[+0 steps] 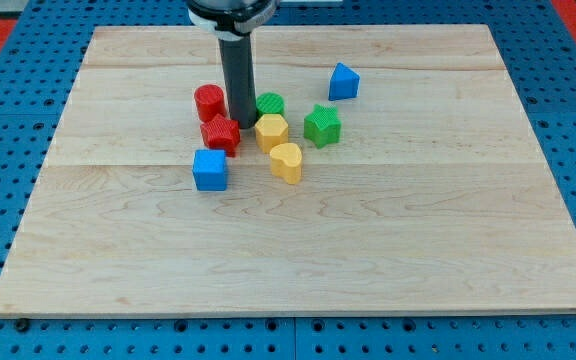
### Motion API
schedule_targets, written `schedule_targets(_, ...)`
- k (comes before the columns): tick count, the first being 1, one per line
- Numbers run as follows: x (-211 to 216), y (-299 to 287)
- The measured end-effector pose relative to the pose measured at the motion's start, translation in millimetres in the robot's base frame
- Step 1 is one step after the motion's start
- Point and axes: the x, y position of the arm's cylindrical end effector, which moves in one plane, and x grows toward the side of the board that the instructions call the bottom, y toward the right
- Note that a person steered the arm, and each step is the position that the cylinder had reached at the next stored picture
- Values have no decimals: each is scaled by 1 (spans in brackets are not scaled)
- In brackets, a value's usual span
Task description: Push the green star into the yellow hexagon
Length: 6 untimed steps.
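The green star (pixel 322 125) sits on the wooden board (pixel 298 250), a little right of the yellow hexagon (pixel 271 131), with a small gap between them. My tip (pixel 241 122) stands just left of the yellow hexagon, between it and the red blocks. The rod rises from there to the view's top. The tip is on the far side of the hexagon from the green star.
A green round block (pixel 270 104) is just above the hexagon. A yellow heart (pixel 286 162) lies below it. A red cylinder (pixel 209 102) and a red star (pixel 220 134) are left of the tip. A blue cube (pixel 209 170) lies lower left, a blue triangular block (pixel 343 82) upper right.
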Motion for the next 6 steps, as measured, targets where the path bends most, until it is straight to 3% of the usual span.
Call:
schedule_targets(2,36,101)
schedule_targets(3,35,64)
schedule_targets(4,35,-10)
schedule_targets(5,-31,1)
schedule_targets(6,-60,45)
